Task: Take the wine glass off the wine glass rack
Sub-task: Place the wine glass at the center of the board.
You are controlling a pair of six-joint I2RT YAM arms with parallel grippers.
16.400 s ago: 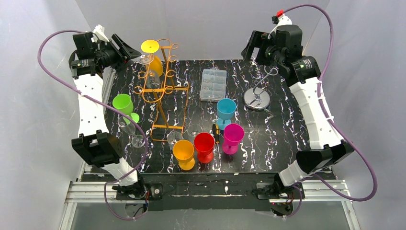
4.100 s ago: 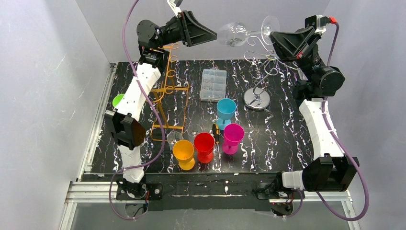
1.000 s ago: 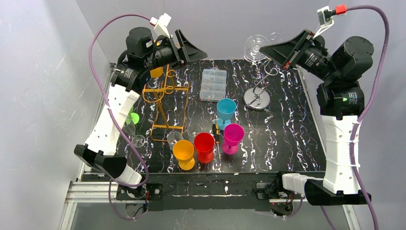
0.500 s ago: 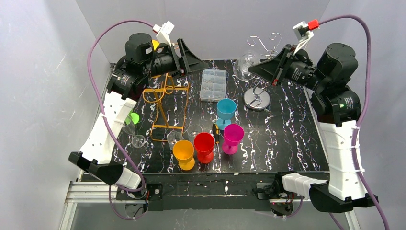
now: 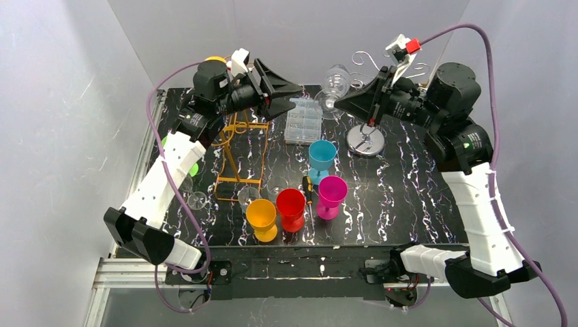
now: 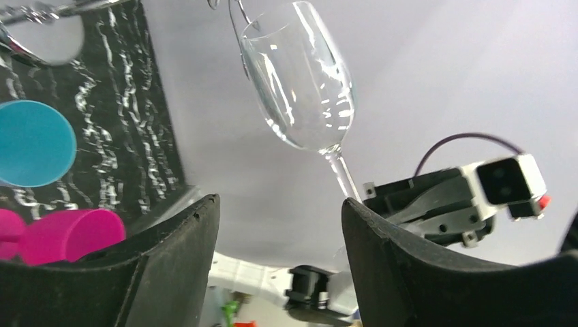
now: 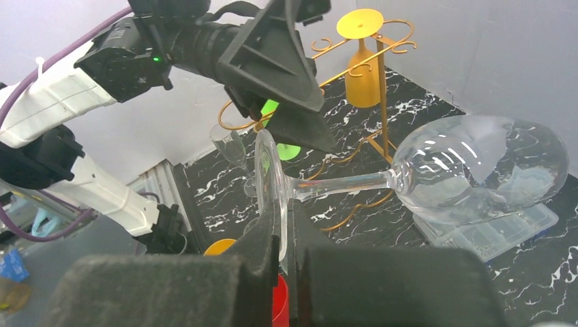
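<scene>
Right pincer (image 5: 339, 103) is clamped on the foot rim of the glass (image 5: 335, 80), with the stem running off sideways from the pads. Glass is airborne over the far side of the worktop (image 5: 402, 197), off the orange rack (image 5: 235, 139), between the box (image 5: 305, 120) and the silver rack (image 5: 366, 139). Silver rack's curls are just right of the bowl, not touching. Left pincer (image 5: 295, 99) is empty, jaws apart, aimed at the glass and near it with a gap. Cups (image 5: 291, 204) cluster near the front edge, well apart from the glass.

The wine glass (image 5: 335, 82) is clear, the table (image 5: 409, 184) black, white-veined.
</scene>
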